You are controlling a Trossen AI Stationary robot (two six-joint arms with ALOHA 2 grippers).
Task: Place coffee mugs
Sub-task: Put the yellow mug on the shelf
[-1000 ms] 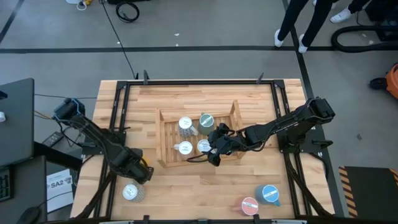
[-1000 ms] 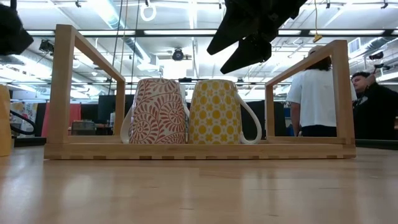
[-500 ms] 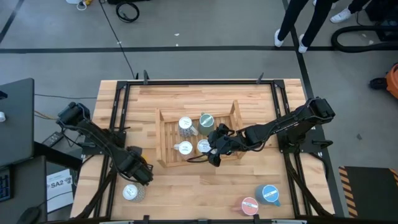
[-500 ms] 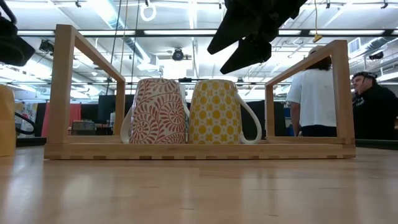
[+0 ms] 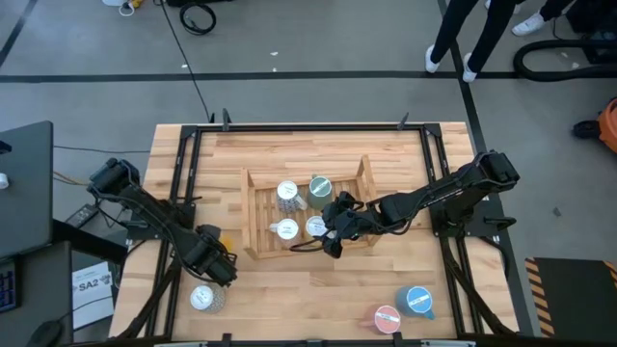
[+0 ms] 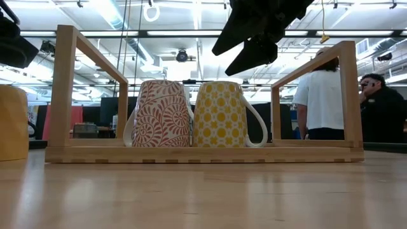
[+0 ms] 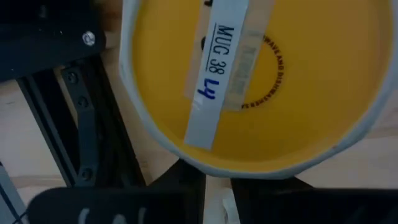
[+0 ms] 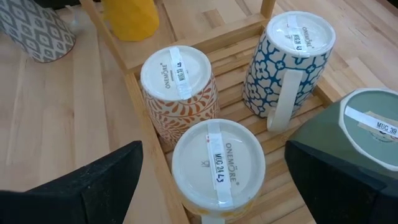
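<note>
A plain yellow coffee mug (image 7: pixel 249 81) stands upside down on its rim by the table's left side (image 5: pixel 214 235) and shows at the low view's left edge (image 6: pixel 13 121). My left gripper (image 7: pixel 214 190) is shut at its near side. A wooden rack (image 5: pixel 253 217) in the middle holds several upturned mugs, with a red-patterned one (image 6: pixel 162 114) and a yellow-patterned one (image 6: pixel 219 114) in front. My right gripper (image 8: pixel 217 186) hangs open above the rack's near right mugs (image 5: pixel 333 231), touching nothing. A grey patterned mug (image 5: pixel 202 299), a blue mug (image 5: pixel 416 301) and a pink mug (image 5: pixel 386 318) stand loose. My left gripper pinches a pale strip at the yellow mug's side (image 7: pixel 216 198), seemingly its handle, between its two fingers (image 7: pixel 180 180). The fingers slant down from the table's near side. The mug stays upside down, its labelled base up, with its rim on the table.
The grey patterned mug stands just near of my left gripper. Black frame rails (image 5: pixel 183 164) run along both table sides. People stand in the room beyond the far edge (image 6: pixel 324 95). Bare wood lies between the rack and the near edge (image 5: pixel 308 289).
My left gripper has shut on the yellow mug's side. The mug has shifted a little on the table and now shows farther into the low view. My right gripper has kept still.
</note>
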